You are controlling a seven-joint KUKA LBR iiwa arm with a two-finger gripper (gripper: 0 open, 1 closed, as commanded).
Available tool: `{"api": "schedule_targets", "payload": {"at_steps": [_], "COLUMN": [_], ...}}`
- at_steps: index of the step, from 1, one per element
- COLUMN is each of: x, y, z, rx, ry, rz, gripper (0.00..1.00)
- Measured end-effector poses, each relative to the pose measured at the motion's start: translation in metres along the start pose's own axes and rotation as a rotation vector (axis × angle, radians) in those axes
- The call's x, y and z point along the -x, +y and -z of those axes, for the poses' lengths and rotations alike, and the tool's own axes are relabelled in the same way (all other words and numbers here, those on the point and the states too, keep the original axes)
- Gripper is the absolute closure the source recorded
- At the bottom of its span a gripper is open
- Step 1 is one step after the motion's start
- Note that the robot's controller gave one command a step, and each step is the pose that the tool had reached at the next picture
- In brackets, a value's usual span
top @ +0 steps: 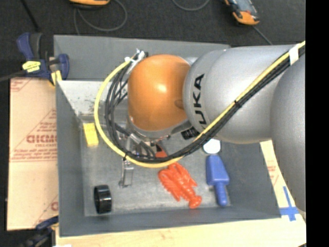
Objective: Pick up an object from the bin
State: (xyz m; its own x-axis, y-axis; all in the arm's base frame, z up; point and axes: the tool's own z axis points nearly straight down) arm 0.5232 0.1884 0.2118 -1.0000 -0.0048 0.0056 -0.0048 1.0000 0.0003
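Hand (125, 179) between black ring (102, 198), orange lobster (180, 185)

black ring (102, 198) | yellow block (90, 134) | orange lobster toy (179, 184) | blue tool (217, 178) | white disc (211, 147)

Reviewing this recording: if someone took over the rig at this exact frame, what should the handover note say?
Gripper: low over the bin floor, left of centre, below the orange wrist cover; no thing seen held.
Things: yellow block by the left wall; black ring lower left; orange-red lobster toy, blue tool and white disc lower right.
Done: nothing lifted.
Left: grasp one thing and raise it out.
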Motion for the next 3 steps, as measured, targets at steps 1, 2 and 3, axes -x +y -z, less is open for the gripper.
{"api": "schedule_targets", "payload": {"at_steps": [1,2,3], "x": [0.002,-0.024,-0.044], "y": [-0.001,0.003,-0.014], "z": [0.005,-0.029,-0.082], "rx": [0.002,0.003,0.002], "ry": [-0.008,-0.015,-0.009], "rz": [-0.004,0.032,0.066], "gripper": [0.0,0.0,0.0]}}
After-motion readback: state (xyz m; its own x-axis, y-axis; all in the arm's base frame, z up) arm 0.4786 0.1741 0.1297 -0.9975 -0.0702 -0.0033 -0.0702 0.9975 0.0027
